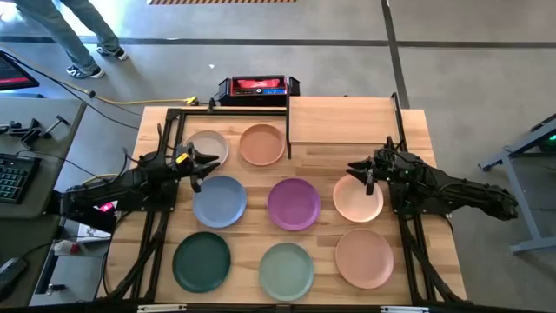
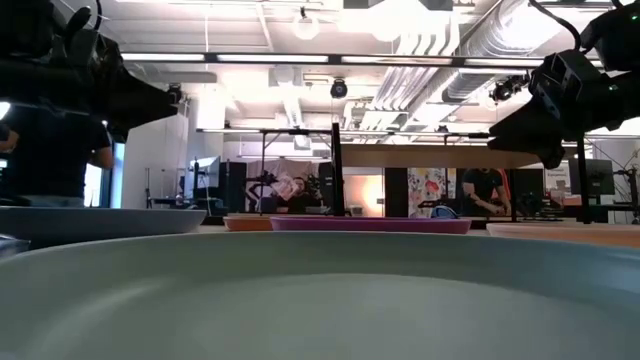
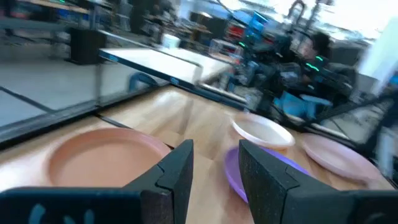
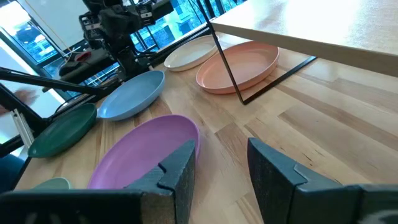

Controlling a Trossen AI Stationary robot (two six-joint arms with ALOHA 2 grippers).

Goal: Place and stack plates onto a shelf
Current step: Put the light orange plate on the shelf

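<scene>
Plates (image 1: 293,203) lie spread singly across the tabletop (image 1: 417,130), none on the far shelf (image 1: 340,119). I hold left pincer (image 1: 196,164) and right pincer (image 1: 367,174) open, empty, ready to pick.

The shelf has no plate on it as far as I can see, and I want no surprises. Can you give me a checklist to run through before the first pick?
1. Shelf top free of plates: ok.
2. Left gripper open and holding nothing: ok, between the cream plate and the blue plate.
3. Right gripper open and holding nothing: ok, over the far edge of the pale pink plate.
4. Plates lying singly, none stacked: ok.
5. Orange-tan plate clear of the shelf's post: ok.
</scene>
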